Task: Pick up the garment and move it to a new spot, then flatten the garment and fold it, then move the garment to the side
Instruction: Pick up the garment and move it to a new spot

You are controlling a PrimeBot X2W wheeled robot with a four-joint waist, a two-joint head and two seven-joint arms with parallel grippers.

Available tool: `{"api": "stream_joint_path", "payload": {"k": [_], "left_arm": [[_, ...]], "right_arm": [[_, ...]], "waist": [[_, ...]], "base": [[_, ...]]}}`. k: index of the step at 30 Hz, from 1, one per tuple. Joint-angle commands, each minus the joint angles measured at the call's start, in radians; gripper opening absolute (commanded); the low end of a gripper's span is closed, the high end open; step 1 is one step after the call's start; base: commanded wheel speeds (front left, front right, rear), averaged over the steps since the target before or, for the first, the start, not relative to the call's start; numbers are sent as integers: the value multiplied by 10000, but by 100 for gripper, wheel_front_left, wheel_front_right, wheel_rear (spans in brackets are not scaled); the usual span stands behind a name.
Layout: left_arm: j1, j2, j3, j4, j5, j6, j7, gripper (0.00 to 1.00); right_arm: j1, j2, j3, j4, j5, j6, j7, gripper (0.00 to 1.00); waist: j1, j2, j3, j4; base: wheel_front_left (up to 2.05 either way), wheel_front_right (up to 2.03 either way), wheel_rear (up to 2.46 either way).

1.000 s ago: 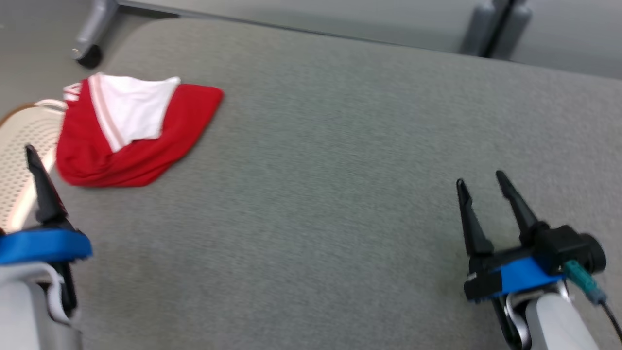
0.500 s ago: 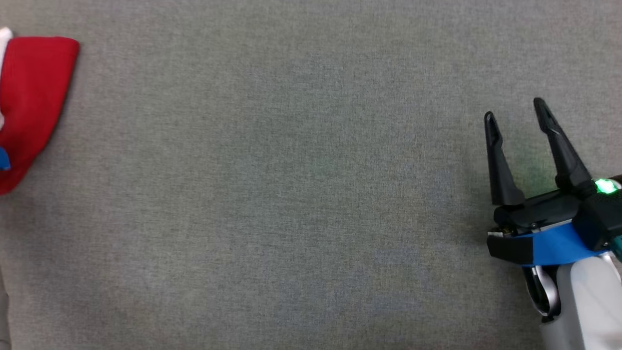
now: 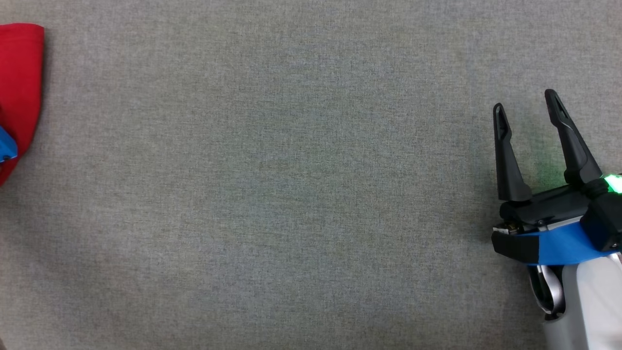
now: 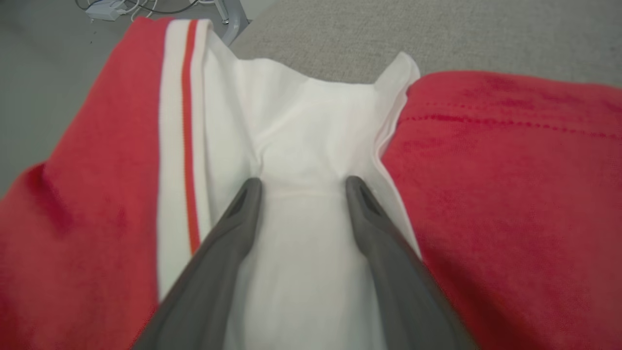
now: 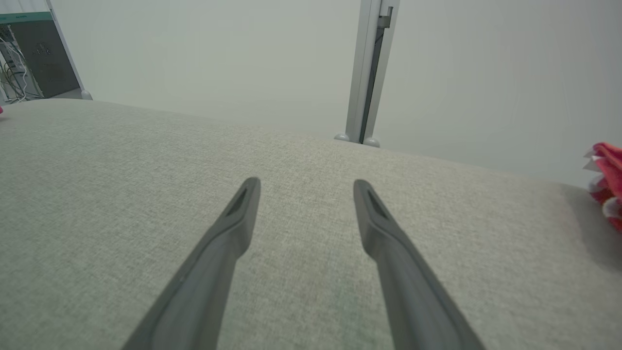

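- Two tapered dark fingers of your left gripper stand spread apart with nothing clasped. In the left wrist view their tips lie against the garment, on its smooth white panel.
- Faint creases run through the white cloth around and between those tips.
- On either side of the white panel you see soft red knit, with a row of stitching along a hem at the right. At the left runs a ribbed white band with one red stripe down it.
- In the head view the garment shows as a rounded red edge at the far left of the table, which is covered in flat grey woven fabric.
- Your right gripper is well apart from the garment, low over bare cloth at the right. Its fingers are parted and empty, and a green light glows on its black body above a blue band.
- From the right wrist view, the right gripper points across the table toward a pale wall and a slim grey post. A crumpled red and white bundle sits at the right edge.
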Motion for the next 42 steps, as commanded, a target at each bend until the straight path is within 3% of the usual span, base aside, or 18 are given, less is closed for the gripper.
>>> {"api": "stream_joint_path", "payload": {"k": [1, 2, 14, 21, 27, 36, 42], "left_arm": [[351, -245, -212, 395, -111, -20, 273, 19], [353, -219, -329, 429, -193, -21, 269, 0], [-73, 354, -1829, -775, -1063, -16, -2225, 0], [-823, 325, -3127, -2452, -1178, -17, -2837, 0], [-1330, -44, -4346, -4403, -1245, -17, -2773, 0], [-1893, -1008, -6021, -7597, -1492, -16, -1437, 0], [-1812, -1693, -6821, -8347, -1690, -15, -861, 0]], "right_arm": [[-50, 42, -25, 2, -32, 1, -36, 100], [-46, 60, -2, 37, -28, 1, -36, 100], [142, 312, 32, 626, 304, 1, -36, 100], [366, 581, 17, 989, 667, 1, -36, 100], [567, 735, 85, 1227, 957, 1, -36, 100], [820, 751, 164, 1398, 1828, 1, -35, 100], [865, 757, 156, 1414, 2102, 3, -35, 100]], "waist": [[2, 2, -42, 10], [2, 2, -89, 7], [2, 2, -1374, -160], [2, 2, -2235, -585], [2, 2, -2850, -1374], [2, 2, -3526, -3027], [2, 2, -3604, -3786]], "base": [[0, 0, 0], [0, 0, 0], [0, 0, 0], [0, 0, 0], [0, 0, 0], [0, 0, 0], [0, 0, 0]]}}
